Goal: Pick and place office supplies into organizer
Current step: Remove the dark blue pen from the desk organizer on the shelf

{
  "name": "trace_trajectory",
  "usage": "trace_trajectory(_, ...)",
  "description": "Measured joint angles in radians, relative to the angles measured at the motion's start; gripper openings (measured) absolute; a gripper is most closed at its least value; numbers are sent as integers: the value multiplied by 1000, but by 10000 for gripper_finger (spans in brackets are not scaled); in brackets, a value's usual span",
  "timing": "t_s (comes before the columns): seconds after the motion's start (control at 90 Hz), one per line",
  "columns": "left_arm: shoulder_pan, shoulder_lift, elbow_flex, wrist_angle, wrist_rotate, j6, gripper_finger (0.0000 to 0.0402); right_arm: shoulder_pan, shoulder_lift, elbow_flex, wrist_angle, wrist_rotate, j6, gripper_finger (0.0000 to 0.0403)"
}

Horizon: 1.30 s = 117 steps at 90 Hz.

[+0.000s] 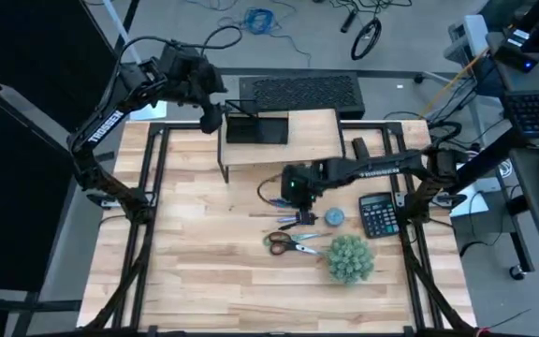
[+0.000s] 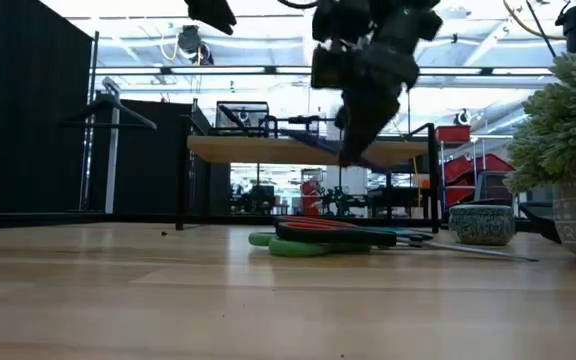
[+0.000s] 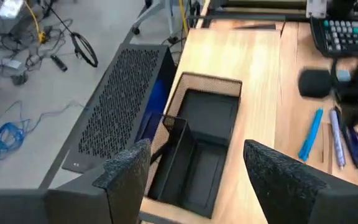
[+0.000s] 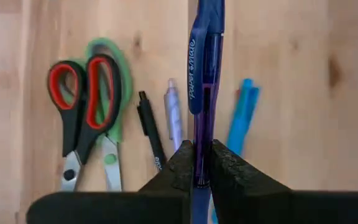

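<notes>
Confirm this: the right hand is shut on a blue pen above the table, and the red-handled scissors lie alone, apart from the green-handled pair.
Wrong on the scissors. The right wrist view shows the red-handled scissors lying on top of the green-handled scissors, overlapping. The right hand is indeed shut on a blue pen above the table.

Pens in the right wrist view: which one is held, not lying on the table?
The dark blue pen, clamped between the right gripper's fingers. The black pen, pale pen and light blue pen lie loose on the table.
</notes>
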Motion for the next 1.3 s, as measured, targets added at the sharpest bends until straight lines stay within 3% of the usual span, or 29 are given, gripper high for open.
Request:
trace_trajectory(0.222, -1, 0, 0, 9, 2, 0, 244, 36, 39, -87, 108, 110, 26, 14)
trace_trajectory(0.644, -1, 0, 0, 14, 3, -1, 244, 35, 111, -87, 131, 116, 12, 39)
trace_trajectory(0.9, -1, 0, 0, 14, 3, -4, 244, 35, 111, -86, 122, 110, 8, 101)
trace_trajectory(1.022, -1, 0, 0, 14, 3, -3, 244, 35, 105, -32, 16, 111, 7, 123)
trace_trajectory(1.2, -1, 0, 0, 14, 3, -3, 244, 19, 80, 21, 16, 129, 0, 120)
trace_trajectory(1.3, -2, 0, 0, 14, 3, -3, 244, -7, 96, 21, 41, 226, 31, 106)
